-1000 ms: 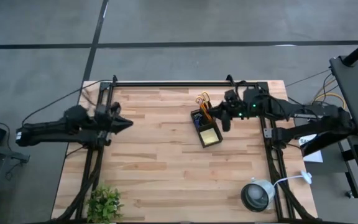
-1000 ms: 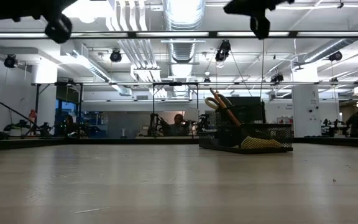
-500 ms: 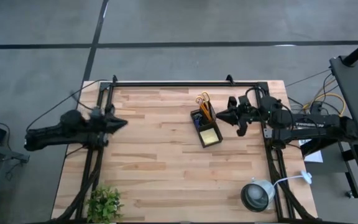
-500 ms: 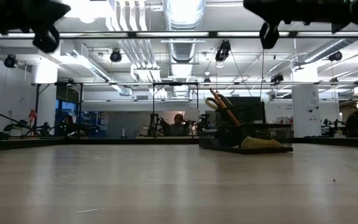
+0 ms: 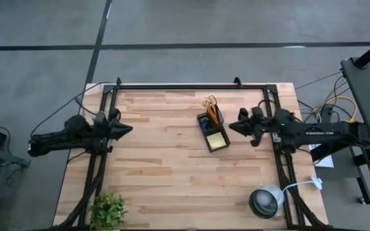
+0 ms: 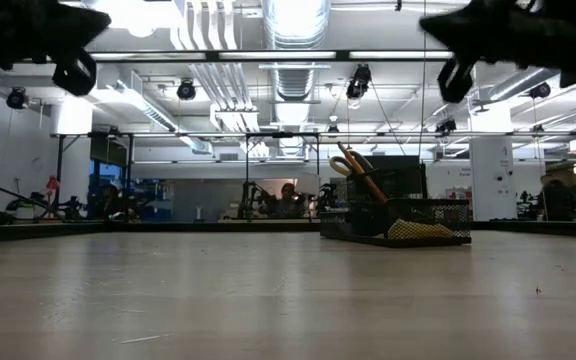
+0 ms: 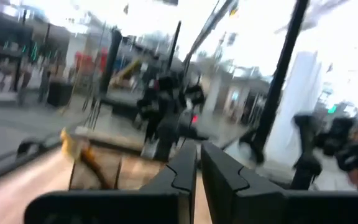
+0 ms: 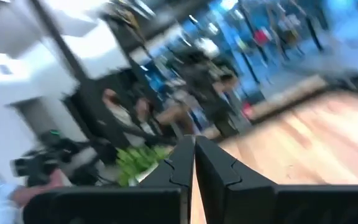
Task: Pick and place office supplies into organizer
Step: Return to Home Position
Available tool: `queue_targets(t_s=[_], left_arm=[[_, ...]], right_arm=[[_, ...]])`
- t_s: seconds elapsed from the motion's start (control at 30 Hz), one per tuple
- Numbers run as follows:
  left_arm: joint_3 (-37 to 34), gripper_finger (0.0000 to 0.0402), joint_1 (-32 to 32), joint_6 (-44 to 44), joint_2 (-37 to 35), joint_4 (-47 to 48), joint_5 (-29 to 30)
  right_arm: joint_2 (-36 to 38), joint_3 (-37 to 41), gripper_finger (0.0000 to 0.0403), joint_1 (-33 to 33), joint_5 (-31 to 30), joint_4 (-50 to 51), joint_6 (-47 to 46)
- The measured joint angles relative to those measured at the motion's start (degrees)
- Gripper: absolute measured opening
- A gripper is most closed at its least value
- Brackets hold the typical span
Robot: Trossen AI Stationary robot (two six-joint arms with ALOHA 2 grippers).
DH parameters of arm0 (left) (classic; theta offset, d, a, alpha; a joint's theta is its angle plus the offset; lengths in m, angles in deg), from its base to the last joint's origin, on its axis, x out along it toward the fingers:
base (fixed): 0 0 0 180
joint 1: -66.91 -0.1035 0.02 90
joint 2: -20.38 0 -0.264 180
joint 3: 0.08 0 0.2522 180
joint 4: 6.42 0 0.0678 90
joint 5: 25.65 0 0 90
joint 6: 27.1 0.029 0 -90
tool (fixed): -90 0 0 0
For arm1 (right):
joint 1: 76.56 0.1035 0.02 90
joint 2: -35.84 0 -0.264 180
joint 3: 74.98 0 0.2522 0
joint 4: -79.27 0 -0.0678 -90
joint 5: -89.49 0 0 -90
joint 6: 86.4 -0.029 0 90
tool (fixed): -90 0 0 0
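The black organizer [image 5: 213, 132] stands on the wooden table, right of centre. Its taller cup holds the yellow-handled scissors [image 5: 209, 102] and orange pencils [image 5: 213, 116]; the yellow sticky-note pad [image 5: 216, 140] lies in its lower tray. In the low view the organizer [image 6: 396, 215] shows with the scissors' handles [image 6: 348, 160] sticking up. My right gripper [image 5: 231, 126] is shut, just right of the organizer, held level and above it. My left gripper [image 5: 130, 129] is shut at the table's left side, over its frame. Both shut fingers show in the wrist views: left gripper [image 7: 197, 163], right gripper [image 8: 194, 151].
A round grey-white lamp [image 5: 266, 201] stands at the near right corner. A green plant [image 5: 108, 208] sits at the near left corner. Black frame rails [image 5: 191, 85] run along the far, left and right edges. Bare wood lies between the organizer and the left arm.
My right gripper has drawn back from over the organizer toward the table's right edge, come down and turned somewhat. My left gripper has pulled slightly back toward the left edge and sunk a little. The organizer has stayed put.
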Motion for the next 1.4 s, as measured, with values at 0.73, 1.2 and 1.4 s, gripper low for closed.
queue_targets(t_s=[0.73,1.2,1.4], left_arm=[[-0.75,0.0008,0.0,-1.72,0.07,-1.14,-1.41],[-0.82,0.0008,-0.04,-5.95,0.26,2.02,0.51],[-0.88,0.0008,-0.07,-5.96,1.14,2.54,0.51]], right_arm=[[26.79,8.4,0.0009,26.98,-22.12,20.97,-0.97],[31.34,12.72,0.0009,14.38,-12.65,21.56,0.2],[31.23,12.72,0.0009,13.16,-12.96,23.72,-0.25]])
